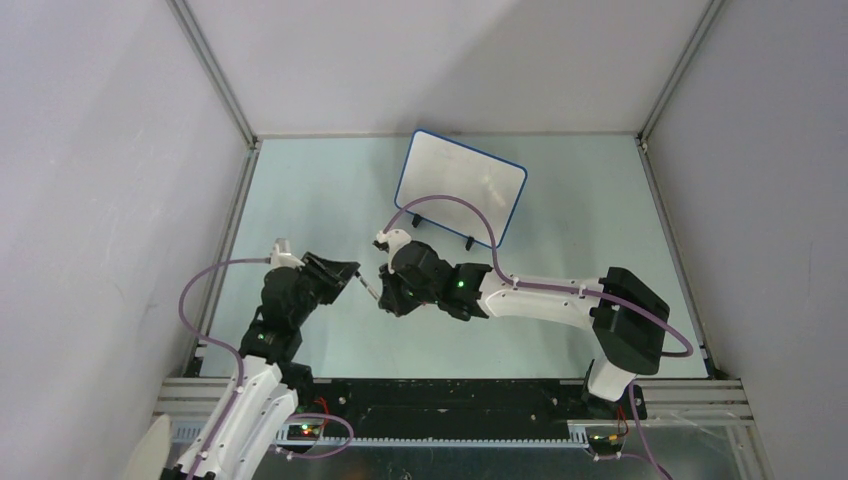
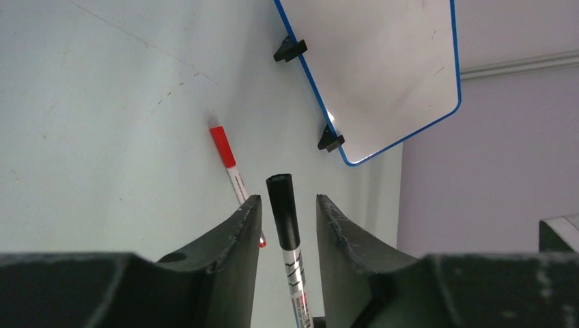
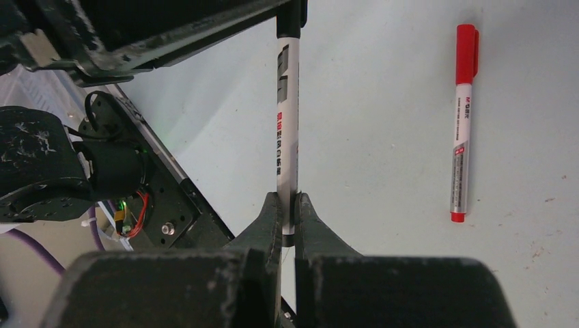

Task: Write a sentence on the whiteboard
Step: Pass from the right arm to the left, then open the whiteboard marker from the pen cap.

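Foreground: pinching the black marker [image 3: 288, 102] tight by its barrel in the right gripper [image 3: 288, 205]; straddling its cap [image 2: 282, 212] with the left gripper [image 2: 288, 199], jaws spread, gaps showing on both sides. Lying beyond on the table [image 1: 320, 190], red marker [image 3: 463, 123], capped. Standing farthest back on black feet [image 2: 290, 49], whiteboard [image 1: 460, 180], well apart from both grippers.

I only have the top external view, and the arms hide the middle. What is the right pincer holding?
Observer: The right pincer is shut on the white barrel of a black-capped marker.
Operator: And where is the left one?
Observer: The left pincer is open around that marker's black cap, with a gap on each side, so it is not gripping yet.
Operator: Any other pen nearby?
Observer: Yes. A capped red marker lies flat on the table, apart from both pincers.
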`<state>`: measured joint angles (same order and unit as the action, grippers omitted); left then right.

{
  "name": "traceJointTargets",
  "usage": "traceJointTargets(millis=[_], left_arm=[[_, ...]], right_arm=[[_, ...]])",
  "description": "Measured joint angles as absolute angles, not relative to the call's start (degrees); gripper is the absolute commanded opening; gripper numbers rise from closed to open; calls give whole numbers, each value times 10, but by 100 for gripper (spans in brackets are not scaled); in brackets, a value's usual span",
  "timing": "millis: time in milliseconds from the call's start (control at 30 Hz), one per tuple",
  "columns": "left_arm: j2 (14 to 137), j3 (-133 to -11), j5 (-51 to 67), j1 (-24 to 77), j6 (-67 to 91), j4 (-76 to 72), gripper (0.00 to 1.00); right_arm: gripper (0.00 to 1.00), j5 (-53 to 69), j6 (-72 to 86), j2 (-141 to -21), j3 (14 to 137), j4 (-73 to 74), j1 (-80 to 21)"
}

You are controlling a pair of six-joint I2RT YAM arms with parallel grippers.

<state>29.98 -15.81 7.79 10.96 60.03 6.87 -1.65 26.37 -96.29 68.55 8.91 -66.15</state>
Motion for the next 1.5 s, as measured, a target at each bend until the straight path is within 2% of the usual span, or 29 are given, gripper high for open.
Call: traceJointTargets(millis=[100, 200, 267, 333, 367, 433, 467, 500, 567, 700, 800, 933, 1233, 1500], left_arm=[[300, -158, 79, 110, 600, 67, 26], [300, -158, 79, 110, 600, 66, 9], [300, -158, 80, 110, 604, 64, 1], [300, -158, 83, 110, 609, 61, 0], [300, -158, 84, 110, 610, 60, 0], [301, -158, 86, 110, 614, 59, 0], [301, -158, 86, 110, 616, 58, 0], [301, -158, 88, 110, 616, 58, 0], [301, -157, 88, 110, 622, 55, 0], [299, -155, 93, 110, 653, 45, 0], [293, -145, 97, 110, 692, 33, 0], [281, -122, 100, 110, 770, 5, 0], [255, -121, 112, 110, 894, 9, 0], [235, -131, 112, 110, 919, 28, 0]], right_arm=[[0, -14, 263, -963, 686, 86, -662], [0, -12, 264, -963, 686, 86, -662], [0, -10, 264, -963, 686, 86, -662], [2, -10, 264, -963, 684, 85, -662], [7, -10, 264, -963, 684, 83, -662], [38, -10, 264, -963, 683, 83, -662], [44, -10, 266, -962, 682, 81, -662], [54, -10, 268, -960, 680, 78, -662], [64, -11, 274, -949, 664, 62, -662], [73, -27, 290, -896, 597, 1, -662], [75, -58, 311, -863, 552, -60, -663], [68, -113, 328, -843, 506, -150, -669], [62, -194, 312, -882, 481, -360, -705], [58, -220, 314, -912, 496, -389, -707]])
